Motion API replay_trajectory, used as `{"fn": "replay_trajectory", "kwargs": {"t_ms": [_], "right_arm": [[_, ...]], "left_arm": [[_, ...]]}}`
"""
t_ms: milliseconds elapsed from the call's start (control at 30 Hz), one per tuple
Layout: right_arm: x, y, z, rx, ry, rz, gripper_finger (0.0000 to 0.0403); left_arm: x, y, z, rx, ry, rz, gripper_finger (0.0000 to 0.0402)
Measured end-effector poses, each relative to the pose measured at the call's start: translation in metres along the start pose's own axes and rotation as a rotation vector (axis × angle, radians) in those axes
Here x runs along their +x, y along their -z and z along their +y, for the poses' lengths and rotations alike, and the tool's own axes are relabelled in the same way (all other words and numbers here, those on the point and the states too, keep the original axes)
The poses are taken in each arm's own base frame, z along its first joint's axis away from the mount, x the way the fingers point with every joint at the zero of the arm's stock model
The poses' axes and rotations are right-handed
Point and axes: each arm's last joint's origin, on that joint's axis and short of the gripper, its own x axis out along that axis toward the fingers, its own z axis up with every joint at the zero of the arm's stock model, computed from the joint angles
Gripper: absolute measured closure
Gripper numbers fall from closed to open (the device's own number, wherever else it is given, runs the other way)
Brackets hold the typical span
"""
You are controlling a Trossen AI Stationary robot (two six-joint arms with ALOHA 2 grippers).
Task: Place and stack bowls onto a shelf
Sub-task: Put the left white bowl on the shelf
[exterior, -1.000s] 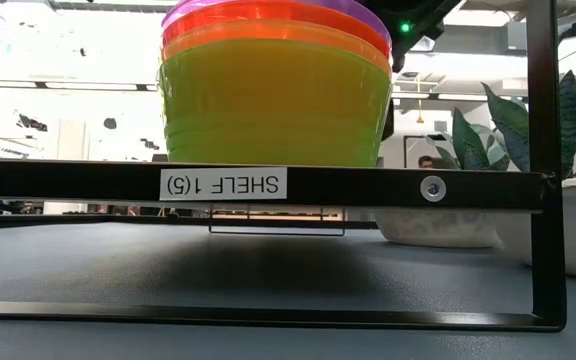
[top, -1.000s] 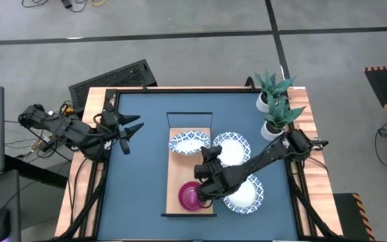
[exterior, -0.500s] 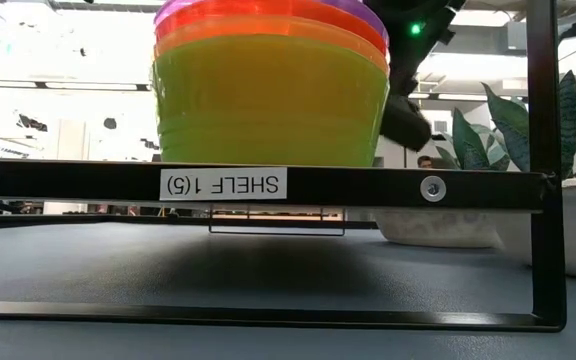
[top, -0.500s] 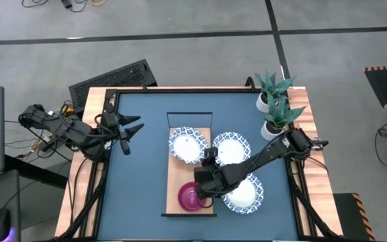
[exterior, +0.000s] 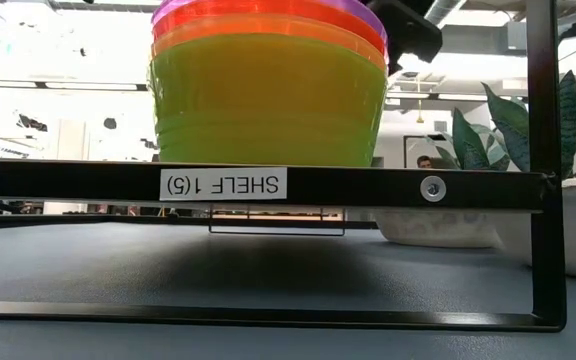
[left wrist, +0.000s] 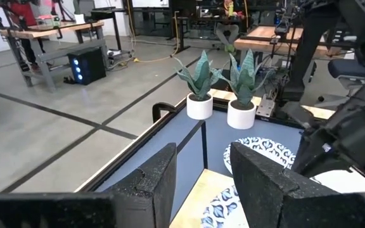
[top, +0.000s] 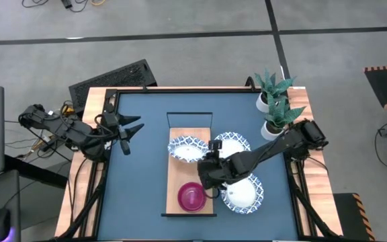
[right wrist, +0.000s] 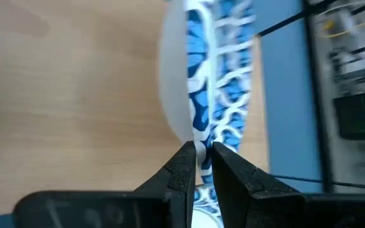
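A light-wood shelf (top: 180, 181) lies in the middle of the blue table. On its near half stands a stack of coloured bowls (top: 192, 196), purple on top and yellow-green at the bottom (exterior: 268, 100). A white dish with a blue pattern (top: 187, 146) is over the shelf's far half. My right gripper (top: 205, 161) reaches in from the table's right and is shut on the dish's rim. My left gripper (top: 132, 129) hovers open above the table's left side. My right gripper pinches the white dish's rim (right wrist: 199, 149) between its two fingers (right wrist: 182, 171), on the side of the dish toward the table's near right. It comes slanting down from the right. The dish looks tilted, nearly edge-on in the right wrist view. I cannot tell which part rests on the shelf.
Two more white patterned dishes (top: 234, 144) (top: 244, 193) lie on the table just right of the shelf, under my right arm. Two potted plants (top: 274, 101) stand at the far right corner. The shelf's black end frame (exterior: 368, 185) crosses the low view.
My right gripper has come down a little. Its wrist has swung from pointing toward the table's far edge to pointing toward the left, and it has stayed at the dish's rim. The dish's outline has changed as it tipped with the gripper.
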Motion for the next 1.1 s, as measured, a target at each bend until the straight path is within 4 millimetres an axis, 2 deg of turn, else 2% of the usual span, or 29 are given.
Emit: {"fn": "replay_trajectory", "kwargs": {"t_ms": [300, 633, 800, 1100], "right_arm": [[0.016, 0.006, -0.007, 0.007, -0.194, 0.111, 0.0313], [0.016, 0.012, -0.016, -0.011, -0.183, 0.172, 0.0210], [0.014, 0.020, -0.018, -0.025, -0.172, 0.252, 0.0188], [-0.019, 0.026, -0.041, 0.093, -0.164, 0.242, 0.0194]], "left_arm": [[0.000, 0.000, 0.000, -0.005, 0.003, 0.000, 0.0264], [0.000, 0.000, 0.000, -0.008, 0.003, 0.000, 0.0264], [0.000, 0.000, 0.000, -0.009, 0.003, 0.000, 0.0264], [0.000, 0.003, 0.000, -0.023, -0.001, 0.019, 0.0264]]}}
